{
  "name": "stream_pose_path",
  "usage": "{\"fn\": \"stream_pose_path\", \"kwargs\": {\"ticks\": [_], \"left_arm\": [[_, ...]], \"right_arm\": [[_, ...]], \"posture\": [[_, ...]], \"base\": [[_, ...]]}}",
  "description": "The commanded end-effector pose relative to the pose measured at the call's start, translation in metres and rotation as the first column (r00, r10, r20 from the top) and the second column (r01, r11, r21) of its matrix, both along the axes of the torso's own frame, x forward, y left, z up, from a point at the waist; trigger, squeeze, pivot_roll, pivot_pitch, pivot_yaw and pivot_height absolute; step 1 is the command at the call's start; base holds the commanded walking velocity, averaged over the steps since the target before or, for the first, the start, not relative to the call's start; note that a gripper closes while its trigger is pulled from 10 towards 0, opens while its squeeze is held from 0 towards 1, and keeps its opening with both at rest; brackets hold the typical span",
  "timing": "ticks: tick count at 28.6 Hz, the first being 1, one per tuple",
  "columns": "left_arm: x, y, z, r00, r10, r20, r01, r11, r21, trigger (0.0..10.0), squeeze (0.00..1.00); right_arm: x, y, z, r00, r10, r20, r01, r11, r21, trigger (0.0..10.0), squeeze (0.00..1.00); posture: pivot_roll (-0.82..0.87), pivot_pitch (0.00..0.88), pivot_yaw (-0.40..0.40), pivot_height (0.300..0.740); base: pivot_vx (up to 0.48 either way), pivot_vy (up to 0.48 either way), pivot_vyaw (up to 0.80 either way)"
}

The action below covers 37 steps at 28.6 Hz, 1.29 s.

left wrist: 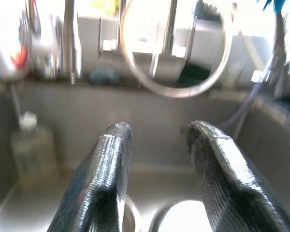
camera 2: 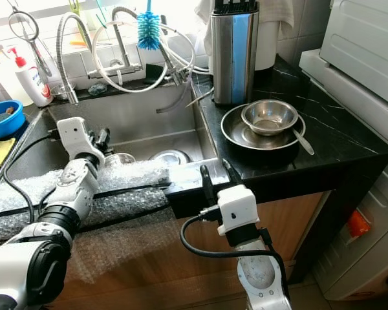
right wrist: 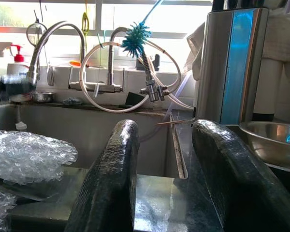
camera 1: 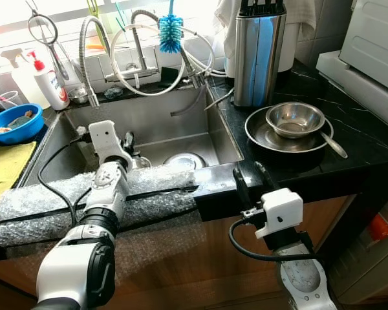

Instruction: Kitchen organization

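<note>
My left gripper (camera 1: 130, 143) reaches over the steel sink (camera 1: 181, 123). Its fingers (left wrist: 111, 159) stand open with nothing between them, above the sink floor near the drain (camera 1: 184, 159). My right gripper (camera 1: 249, 175) is open too, at the front edge of the black counter (camera 1: 349, 129), fingers (right wrist: 118, 159) pointing toward the sink's right wall. On the counter a steel bowl (camera 1: 295, 119) sits in a steel plate (camera 1: 258, 132), with a spoon (camera 1: 333, 145) resting on the plate's rim.
Bubble wrap (camera 1: 52, 200) pads the sink's front rim. A tall steel knife block (camera 1: 258, 55) stands behind the plate. Faucet hoses and a blue brush (camera 1: 171, 32) hang over the sink. Blue bowl (camera 1: 13, 123), soap bottle (camera 1: 48, 81), yellow cloth (camera 1: 6, 168) left; white appliance (camera 1: 375, 45) right.
</note>
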<state>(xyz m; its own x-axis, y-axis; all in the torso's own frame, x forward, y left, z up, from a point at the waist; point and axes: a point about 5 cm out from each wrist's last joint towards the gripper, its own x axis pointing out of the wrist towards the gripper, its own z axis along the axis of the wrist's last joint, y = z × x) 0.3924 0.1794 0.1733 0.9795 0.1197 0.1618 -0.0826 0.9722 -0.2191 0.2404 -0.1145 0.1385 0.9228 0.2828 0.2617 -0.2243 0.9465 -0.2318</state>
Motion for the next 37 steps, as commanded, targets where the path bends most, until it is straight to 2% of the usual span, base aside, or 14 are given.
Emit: {"fn": "stream_pose_path", "kwargs": {"ticks": [1,2,4,5,7,8,12,16,19,20,24,26,31,37], "left_arm": [[0.002,0.014,0.030,0.991,0.033,0.131,-0.033,0.999,-0.001,10.0,0.00],[0.001,0.016,0.042,0.982,0.018,0.190,-0.027,0.999,0.042,10.0,0.00],[-0.001,0.019,0.055,0.969,-0.011,0.247,-0.022,0.991,0.130,10.0,0.00],[-0.005,0.023,0.063,0.957,-0.042,0.287,-0.018,0.979,0.203,10.0,0.00],[-0.005,0.023,0.063,0.957,-0.042,0.287,-0.018,0.979,0.203,10.0,0.00],[-0.010,0.032,0.068,0.947,-0.068,0.314,-0.019,0.964,0.265,10.0,0.00],[-0.025,0.054,0.066,0.940,-0.075,0.333,-0.041,0.943,0.330,10.0,0.00],[-0.034,0.066,0.062,0.941,-0.061,0.332,-0.060,0.937,0.343,10.0,0.00],[-0.069,0.094,0.035,0.964,-0.003,0.265,-0.103,0.917,0.386,10.0,0.00],[-0.069,0.094,0.035,0.964,-0.003,0.265,-0.103,0.917,0.386,10.0,0.00],[-0.097,0.107,0.019,0.971,0.048,0.233,-0.136,0.915,0.379,10.0,0.00],[-0.101,0.108,0.017,0.972,0.053,0.229,-0.139,0.915,0.378,10.0,0.00],[-0.139,0.104,-0.004,0.980,0.109,0.168,-0.159,0.933,0.324,10.0,0.00],[-0.153,0.096,-0.010,0.982,0.134,0.132,-0.168,0.941,0.294,10.0,0.00]], "right_arm": [[0.002,0.005,0.002,1.000,0.014,0.003,-0.014,1.000,0.003,10.0,0.00],[0.003,0.005,0.003,1.000,0.016,0.004,-0.016,1.000,0.004,10.0,0.00],[0.003,0.006,0.003,1.000,0.016,0.007,-0.016,1.000,0.004,10.0,0.00],[0.003,0.006,0.004,1.000,0.016,0.008,-0.016,1.000,0.005,10.0,0.00],[0.003,0.006,0.004,1.000,0.016,0.008,-0.016,1.000,0.005,10.0,0.00],[0.003,0.005,0.004,1.000,0.016,0.009,-0.016,1.000,0.006,10.0,0.00],[0.003,0.005,0.004,1.000,0.017,0.010,-0.017,1.000,0.006,10.0,0.00],[0.004,0.005,0.004,1.000,0.018,0.010,-0.018,1.000,0.007,10.0,0.00],[0.004,0.007,0.003,0.999,0.037,0.010,-0.037,0.999,0.006,10.0,0.00],[0.004,0.007,0.003,0.999,0.037,0.010,-0.037,0.999,0.006,10.0,0.00],[0.003,0.006,0.003,0.999,0.038,0.010,-0.038,0.999,0.005,10.0,0.00],[0.003,0.006,0.003,0.999,0.039,0.009,-0.039,0.999,0.005,10.0,0.00],[0.000,0.007,0.001,0.999,0.054,0.000,-0.054,0.999,0.004,10.0,0.00],[0.000,0.006,0.000,0.999,0.052,-0.001,-0.052,0.999,0.005,10.0,0.00]], "posture": [[-0.16,0.000,0.154,0.740],[-0.16,0.000,0.154,0.740],[-0.15,0.000,0.154,0.740],[-0.15,0.000,0.154,0.740],[-0.15,0.000,0.154,0.740],[-0.15,0.000,0.157,0.740],[-0.14,0.000,0.155,0.740],[-0.14,0.000,0.155,0.740],[-0.12,0.000,0.152,0.740],[-0.12,0.000,0.152,0.740],[-0.12,0.000,0.148,0.740],[-0.12,0.000,0.147,0.740],[-0.11,0.000,0.140,0.740],[-0.11,0.000,0.147,0.740]], "base": [[0.000,0.000,0.00],[0.000,0.000,0.00],[0.000,0.000,0.00],[0.000,0.000,0.00],[0.000,0.000,0.00],[0.000,0.000,0.00],[0.000,0.000,0.00],[0.000,0.000,0.00],[0.000,0.000,0.00],[0.000,0.000,0.00],[0.000,0.000,0.00],[0.000,0.000,0.00],[0.000,0.000,0.00],[0.000,0.000,0.00]]}}
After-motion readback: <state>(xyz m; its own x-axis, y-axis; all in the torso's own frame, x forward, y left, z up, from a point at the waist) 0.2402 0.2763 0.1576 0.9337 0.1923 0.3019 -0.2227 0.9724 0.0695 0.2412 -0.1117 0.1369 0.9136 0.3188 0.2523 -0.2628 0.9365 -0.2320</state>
